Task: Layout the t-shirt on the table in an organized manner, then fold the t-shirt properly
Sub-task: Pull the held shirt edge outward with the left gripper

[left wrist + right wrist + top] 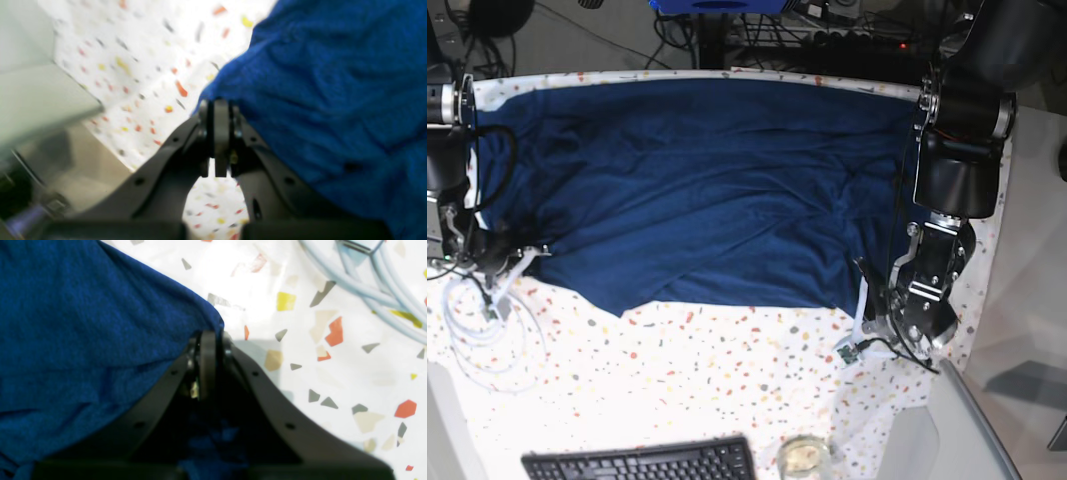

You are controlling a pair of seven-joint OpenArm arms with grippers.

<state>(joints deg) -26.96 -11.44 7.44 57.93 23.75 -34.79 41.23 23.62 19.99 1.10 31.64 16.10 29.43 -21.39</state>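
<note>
We see the t-shirt (pixel 697 190), plain dark navy, spread wide across the far half of the worktop (pixel 727 380). It lies mostly flat with soft wrinkles running through it, and its near edge is uneven. The worktop is white, flecked with red, orange, yellow and grey. In both wrist views a corner of the blue cloth sits pinched between closed jaws.

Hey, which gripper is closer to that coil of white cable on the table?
Right. The right gripper pinches the t-shirt corner just above the white cable. The left gripper grips the shirt at the table's opposite side.
</note>
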